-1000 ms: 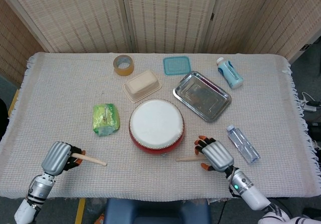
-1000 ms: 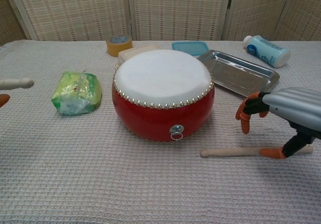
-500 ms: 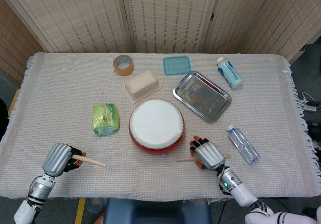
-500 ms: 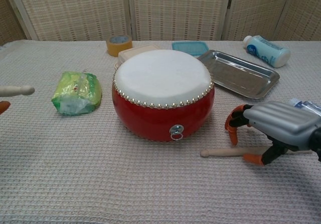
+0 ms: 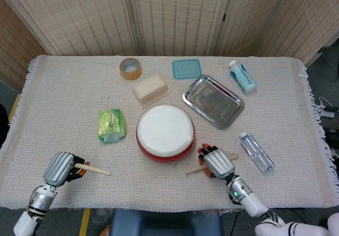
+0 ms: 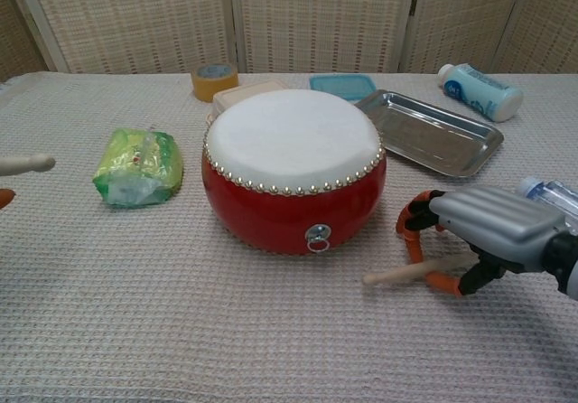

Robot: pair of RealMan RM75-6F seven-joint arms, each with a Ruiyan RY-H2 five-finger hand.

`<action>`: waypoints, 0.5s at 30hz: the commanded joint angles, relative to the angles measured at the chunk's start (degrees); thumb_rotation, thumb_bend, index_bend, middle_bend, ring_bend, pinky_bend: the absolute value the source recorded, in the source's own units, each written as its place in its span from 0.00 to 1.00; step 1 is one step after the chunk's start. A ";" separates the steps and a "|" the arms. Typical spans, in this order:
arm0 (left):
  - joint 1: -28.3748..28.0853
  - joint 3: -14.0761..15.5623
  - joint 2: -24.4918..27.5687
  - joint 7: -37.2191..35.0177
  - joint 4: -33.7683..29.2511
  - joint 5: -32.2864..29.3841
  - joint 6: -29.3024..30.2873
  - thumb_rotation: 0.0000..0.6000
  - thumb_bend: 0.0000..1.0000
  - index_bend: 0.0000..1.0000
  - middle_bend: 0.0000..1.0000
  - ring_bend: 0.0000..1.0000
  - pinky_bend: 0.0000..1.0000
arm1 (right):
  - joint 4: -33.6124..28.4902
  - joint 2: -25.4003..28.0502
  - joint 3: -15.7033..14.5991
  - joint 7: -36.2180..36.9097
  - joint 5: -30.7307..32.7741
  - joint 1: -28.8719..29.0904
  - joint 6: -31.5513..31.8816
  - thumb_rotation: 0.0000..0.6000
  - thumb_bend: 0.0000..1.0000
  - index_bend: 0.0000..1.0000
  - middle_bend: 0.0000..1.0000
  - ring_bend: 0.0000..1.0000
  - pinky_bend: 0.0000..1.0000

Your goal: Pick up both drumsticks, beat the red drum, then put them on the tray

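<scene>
The red drum [image 5: 165,131] with its white skin stands at the table's middle front, also seen in the chest view [image 6: 293,173]. My left hand [image 5: 59,168] at the front left holds a wooden drumstick [image 5: 94,169] off the cloth; its tip [image 6: 27,163] shows at the chest view's left edge. My right hand [image 5: 216,162] sits just right of the drum, fingers curled around the second drumstick [image 5: 193,169]. That stick [image 6: 397,274] lies tilted, its tip on the cloth. The steel tray [image 5: 213,101] lies behind the right hand.
A green bag [image 5: 112,125] lies left of the drum. Behind the drum are a tape roll [image 5: 130,68], a beige box [image 5: 150,89] and a blue lid [image 5: 186,69]. A white-blue bottle [image 5: 242,76] lies at the back right, a clear water bottle [image 5: 256,151] beside my right hand.
My right hand slid left toward the drum and curled its fingers around the lying drumstick, which has turned and tilted. The left hand stayed nearly still with its stick.
</scene>
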 commanded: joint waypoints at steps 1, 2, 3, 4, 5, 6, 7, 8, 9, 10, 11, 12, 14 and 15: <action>0.11 -0.03 0.06 -0.09 -0.01 -0.01 0.13 1.00 0.49 1.00 1.00 1.00 1.00 | -2.13 1.86 0.64 12.50 -2.11 -0.80 3.48 1.00 0.44 0.73 0.29 0.20 0.35; 0.19 -0.06 0.09 -0.17 -0.06 -0.01 0.27 1.00 0.49 1.00 1.00 1.00 1.00 | -2.87 2.83 0.91 17.62 -2.72 -1.12 4.63 1.00 0.44 0.74 0.30 0.20 0.35; 0.25 -0.08 0.14 -0.22 -0.12 -0.01 0.34 1.00 0.50 1.00 1.00 1.00 1.00 | -3.37 3.68 1.01 22.19 -3.35 -1.29 5.40 1.00 0.44 0.74 0.31 0.21 0.35; 0.29 -0.10 0.19 -0.26 -0.19 -0.03 0.38 1.00 0.50 1.00 1.00 1.00 1.00 | -3.87 4.56 1.19 27.34 -3.62 -1.52 6.07 1.00 0.44 0.74 0.32 0.22 0.35; 0.33 -0.11 0.24 -0.30 -0.28 -0.05 0.41 1.00 0.50 1.00 1.00 1.00 1.00 | -4.33 5.46 1.42 32.76 -3.68 -1.76 6.60 1.00 0.44 0.74 0.33 0.23 0.35; 0.38 -0.13 0.27 -0.35 -0.40 -0.08 0.42 1.00 0.50 1.00 1.00 1.00 1.00 | -4.65 6.53 1.69 40.49 -4.03 -2.05 7.45 1.00 0.44 0.74 0.34 0.23 0.35; 0.40 -0.13 0.30 -0.37 -0.49 -0.09 0.40 1.00 0.50 1.00 1.00 1.00 1.00 | -4.55 7.26 1.80 46.68 -4.42 -2.21 8.03 1.00 0.44 0.74 0.34 0.24 0.35; 0.42 -0.14 0.31 -0.37 -0.58 -0.10 0.40 1.00 0.50 1.00 1.00 1.00 1.00 | -4.25 8.05 1.73 53.07 -4.84 -2.25 8.25 1.00 0.44 0.74 0.35 0.24 0.35; 0.43 -0.17 0.29 -0.31 -0.73 -0.06 0.42 1.00 0.50 1.00 1.00 1.00 1.00 | -3.51 9.55 0.90 62.03 -6.27 -2.01 8.02 1.00 0.44 0.73 0.35 0.25 0.35; 0.43 -0.18 0.28 -0.23 -0.89 -0.01 0.41 1.00 0.50 1.00 1.00 1.00 1.00 | -2.00 10.64 0.15 71.25 -7.76 -1.75 8.33 1.00 0.44 0.73 0.36 0.25 0.35; 0.40 -0.19 0.28 -0.12 -1.05 0.05 0.39 1.00 0.50 1.00 1.00 1.00 1.00 | -0.55 10.99 -0.22 77.84 -8.52 -1.60 8.76 1.00 0.44 0.71 0.36 0.26 0.35; 0.37 -0.19 0.29 0.00 -1.20 0.11 0.35 1.00 0.50 1.00 1.00 1.00 1.00 | 1.14 11.03 -0.56 83.95 -9.18 -1.47 9.32 1.00 0.44 0.70 0.37 0.27 0.35; 0.30 -0.14 0.34 0.36 -1.56 0.31 0.23 1.00 0.50 1.00 1.00 1.00 1.00 | 5.82 10.48 -1.76 95.55 -11.03 -1.01 10.40 1.00 0.44 0.67 0.37 0.28 0.35; 0.26 -0.14 0.40 0.53 -1.74 0.39 0.20 1.00 0.50 1.00 1.00 1.00 1.00 | 8.23 9.95 -2.52 99.07 -11.98 -0.75 10.67 1.00 0.44 0.66 0.37 0.28 0.35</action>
